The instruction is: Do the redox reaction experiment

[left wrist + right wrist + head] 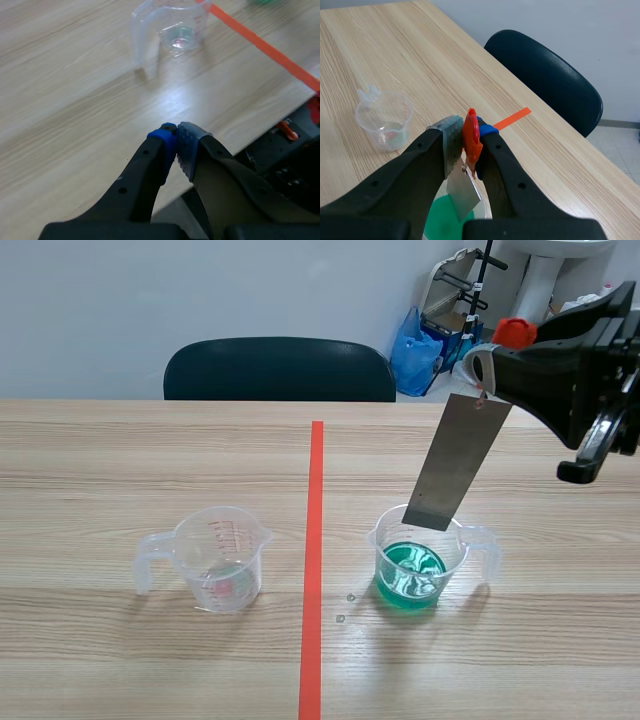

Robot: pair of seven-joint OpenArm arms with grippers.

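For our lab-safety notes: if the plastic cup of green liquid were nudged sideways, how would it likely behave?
The cup looks thin, clear plastic, so probably light and likely to slide on the smooth wooden table. Its shallow green liquid sits low, so tipping seems unlikely, though it may slosh. A push on the side handle would probably spin it.

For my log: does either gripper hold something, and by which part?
The right gripper holds the metal strip by its top end; the left gripper holds nothing.

Tilted grey metal strip [455, 465] hangs above green-liquid cup [456, 558].
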